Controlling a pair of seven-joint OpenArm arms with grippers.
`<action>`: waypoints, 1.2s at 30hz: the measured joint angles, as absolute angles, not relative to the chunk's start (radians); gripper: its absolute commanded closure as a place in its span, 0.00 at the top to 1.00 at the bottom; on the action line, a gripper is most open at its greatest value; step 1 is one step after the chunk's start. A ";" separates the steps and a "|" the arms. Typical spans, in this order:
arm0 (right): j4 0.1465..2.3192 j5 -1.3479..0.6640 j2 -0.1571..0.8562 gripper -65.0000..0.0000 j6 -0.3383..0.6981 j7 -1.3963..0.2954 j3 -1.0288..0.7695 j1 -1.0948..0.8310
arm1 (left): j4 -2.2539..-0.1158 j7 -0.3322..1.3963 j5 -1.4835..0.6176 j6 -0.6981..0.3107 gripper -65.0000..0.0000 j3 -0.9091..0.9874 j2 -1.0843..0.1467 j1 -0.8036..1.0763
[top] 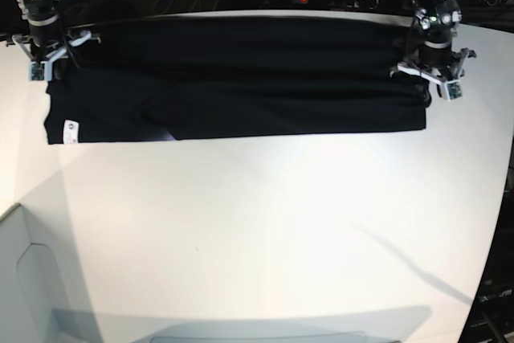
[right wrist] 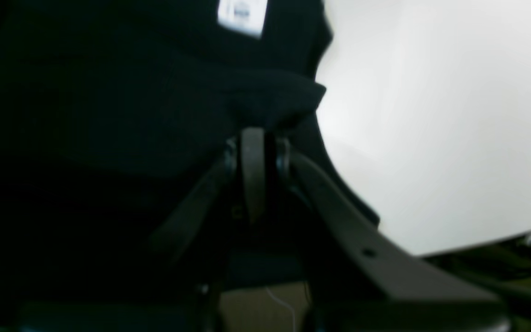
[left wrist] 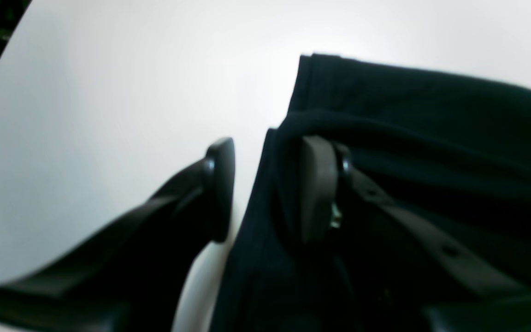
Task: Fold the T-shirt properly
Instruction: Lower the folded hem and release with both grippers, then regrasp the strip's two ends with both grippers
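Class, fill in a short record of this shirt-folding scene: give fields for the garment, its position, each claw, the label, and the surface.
garment: black T-shirt, lying in a long flat band
position: along the far edge of the table
left claw: open, one finger on the cloth, the other over bare table
right claw: shut on the T-shirt's edge
label: small white tag at the shirt's near corner, on the right claw's end
surface: plain white

Under my fingers a white table (top: pixel 265 222) fills most of the frame, and across its upper part lies the black T-shirt (top: pixel 241 86), a long band, white tag (top: pixel 70 130) at its left.
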State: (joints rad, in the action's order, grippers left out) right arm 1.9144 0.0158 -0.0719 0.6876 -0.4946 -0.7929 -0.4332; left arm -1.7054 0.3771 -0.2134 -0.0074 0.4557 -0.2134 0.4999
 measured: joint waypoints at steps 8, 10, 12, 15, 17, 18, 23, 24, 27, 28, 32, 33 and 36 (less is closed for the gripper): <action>1.878 0.019 -0.069 0.40 0.688 -0.495 -0.815 -0.452 | -1.705 0.377 -0.213 -0.007 0.35 0.456 -0.213 0.513; 1.894 0.019 -0.075 0.42 0.687 -0.499 -0.868 -0.442 | -1.705 0.377 -0.213 -0.007 0.35 0.456 -0.214 0.517; 1.927 0.021 -0.078 0.42 0.687 -0.493 -0.887 -0.437 | -1.706 0.376 -0.213 -0.007 0.35 0.456 -0.216 0.523; 1.963 0.019 -0.109 0.42 0.688 -0.493 -0.883 -0.398 | -1.706 0.374 -0.213 -0.007 0.35 0.456 -0.215 0.533; 1.968 0.007 -0.133 0.42 0.687 -0.482 -0.878 -0.371 | -1.705 0.378 -0.213 -0.007 0.35 0.456 -0.216 0.532; 1.965 0.012 -0.140 0.42 0.687 -0.487 -0.874 -0.360 | -1.705 0.377 -0.213 -0.007 0.35 0.456 -0.216 0.532; 1.843 0.016 -0.144 0.42 0.688 -0.487 -0.778 -0.349 | -1.705 0.378 -0.213 -0.007 0.35 0.456 -0.216 0.532; 1.815 0.018 -0.144 0.42 0.688 -0.483 -0.763 -0.348 | -1.705 0.378 -0.212 -0.007 0.35 0.455 -0.216 0.532; 1.739 0.020 -0.124 0.42 0.687 -0.489 -0.746 -0.334 | -1.705 0.377 -0.213 -0.007 0.44 0.455 -0.216 0.532; 1.720 0.019 -0.117 0.42 0.687 -0.484 -0.748 -0.328 | -1.706 0.377 -0.213 -0.007 0.49 0.456 -0.216 0.535; 1.676 0.004 -0.091 0.42 0.687 -0.463 -0.749 -0.316 | -1.705 0.378 -0.213 -0.008 0.62 0.454 -0.216 0.557; 1.672 0.003 -0.085 0.42 0.687 -0.460 -0.749 -0.316 | -1.705 0.378 -0.213 -0.007 0.62 0.454 -0.216 0.561; 1.668 0.003 -0.083 0.42 0.686 -0.459 -0.750 -0.316 | -1.694 0.373 -0.214 -0.007 0.59 0.450 -0.216 0.559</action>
State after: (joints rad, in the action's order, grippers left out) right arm 1.6676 0.0029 -0.0830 0.6865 -0.4587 -0.7498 -0.3164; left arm -1.6939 0.3733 -0.2138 -0.0074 0.4503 -0.2157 0.5591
